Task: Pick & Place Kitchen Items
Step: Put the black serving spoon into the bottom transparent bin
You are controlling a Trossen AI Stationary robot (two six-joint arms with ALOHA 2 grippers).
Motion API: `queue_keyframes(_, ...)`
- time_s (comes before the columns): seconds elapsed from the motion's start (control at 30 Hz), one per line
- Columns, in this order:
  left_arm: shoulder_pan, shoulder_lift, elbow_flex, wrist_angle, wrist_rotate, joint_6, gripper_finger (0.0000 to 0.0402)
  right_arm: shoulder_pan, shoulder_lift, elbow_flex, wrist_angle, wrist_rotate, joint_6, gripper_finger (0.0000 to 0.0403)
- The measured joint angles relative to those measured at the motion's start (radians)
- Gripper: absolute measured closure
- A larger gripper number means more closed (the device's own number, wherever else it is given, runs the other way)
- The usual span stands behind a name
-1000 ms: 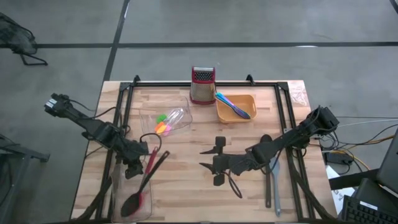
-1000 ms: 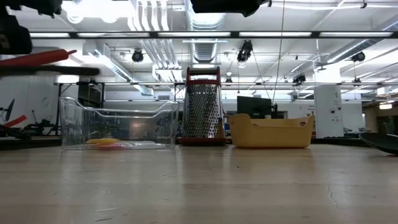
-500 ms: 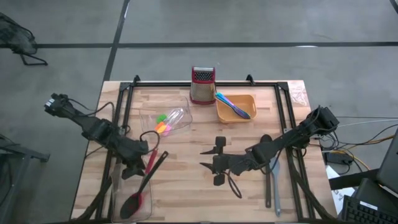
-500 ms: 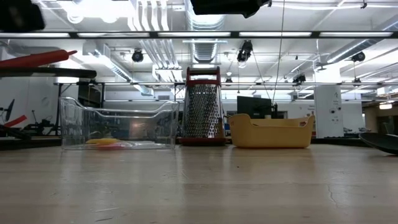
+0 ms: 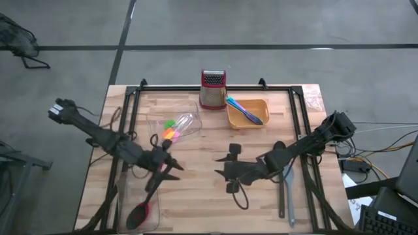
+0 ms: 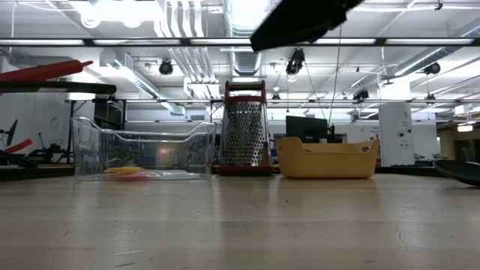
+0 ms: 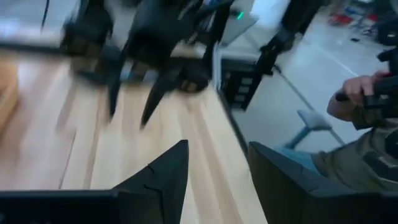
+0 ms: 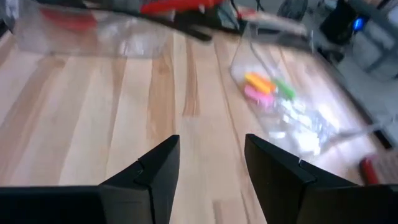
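Observation:
My left gripper point(image 5: 175, 166) point(image 7: 217, 149) hovers open and empty over the table's left-middle, pointing level toward my right gripper. My right gripper point(image 5: 219, 166) point(image 8: 211, 146) hovers open and empty over the table's middle, facing left. A red spatula point(image 5: 145, 207) point(image 6: 45, 71) and a black spoon point(image 5: 157, 183) lie in a clear tub point(image 5: 130, 196) at the near left, their handles slanting up over its far end. Orange, yellow, pink and green pieces point(image 5: 171, 128) point(image 8: 264, 86) lie in a second clear tub point(image 5: 186, 121). Blue and purple sticks point(image 5: 245, 111) rest in the orange tray point(image 5: 261, 121).
A steel box grater with a red top point(image 5: 213, 89) point(image 6: 244, 127) stands at the far middle. A grey spatula point(image 5: 289, 196) and a black utensil point(image 5: 281, 196) lie flat near the right edge under my right arm. A person's hand point(image 7: 354, 102) shows beyond the table.
My left gripper has risen from over the near-left tub and swung toward the table's middle, tipping up from pointing down to nearly level and rolling. The red spatula and black spoon stay in the tub. My right gripper has tipped slightly downward.

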Motion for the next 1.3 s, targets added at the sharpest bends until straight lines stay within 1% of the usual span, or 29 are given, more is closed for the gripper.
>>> queue_keyframes(0.13, 0.000, 0.083, -0.093, 0.316, -0.002, 0.180, 0.0229, 0.002, 0.000, 0.000, -0.108, -0.001, 0.105, 0.0237)
queue_keyframes(0.2, 0.000, 0.124, -0.125, 0.433, -0.002, 0.247, 0.0229, 0.002, 0.000, 0.000, -0.152, -0.001, 0.148, 0.0243)
queue_keyframes(0.27, 0.000, 0.158, -0.145, 0.521, -0.002, 0.299, 0.0229, 0.002, 0.000, 0.000, -0.189, -0.002, 0.185, 0.0249)
queue_keyframes(0.33, 0.000, 0.185, -0.153, 0.571, -0.003, 0.339, 0.0229, 0.002, -0.001, 0.000, -0.221, -0.018, 0.218, 0.0253)
queue_keyframes(0.43, 0.000, 0.212, -0.152, 0.636, -0.002, 0.389, 0.0229, 0.002, -0.013, 0.000, -0.283, -0.077, 0.292, 0.0256)
queue_keyframes(0.53, 0.000, 0.223, -0.133, 0.662, -0.002, 0.437, 0.0229, 0.003, -0.039, 0.000, -0.347, -0.128, 0.383, 0.0254)
queue_keyframes(0.63, 0.000, 0.228, -0.113, 0.677, -0.002, 0.461, 0.0229, 0.003, -0.068, 0.000, -0.424, -0.204, 0.515, 0.0243)
queue_keyframes(0.77, 0.000, 0.232, -0.110, 0.675, -0.002, 0.456, 0.0229, 0.012, -0.084, 0.001, -0.557, -0.303, 0.689, 0.0221)
queue_keyframes(0.97, 0.000, 0.262, -0.144, 0.680, -0.002, 0.426, 0.0229, 0.040, -0.084, 0.001, -0.813, -0.402, 0.942, 0.0195)
queue_keyframes(1.13, 0.000, 0.315, -0.145, 0.717, -0.002, 0.410, 0.0229, 0.089, -0.084, 0.000, -1.048, -0.481, 1.190, 0.0192)
queue_keyframes(1.23, 0.000, 0.326, -0.145, 0.738, 0.004, 0.395, 0.0229, 0.136, -0.076, 0.000, -1.134, -0.517, 1.313, 0.0198)
queue_keyframes(1.3, 0.000, 0.326, -0.145, 0.739, 0.004, 0.395, 0.0229, 0.165, -0.075, 0.000, -1.156, -0.522, 1.372, 0.0203)
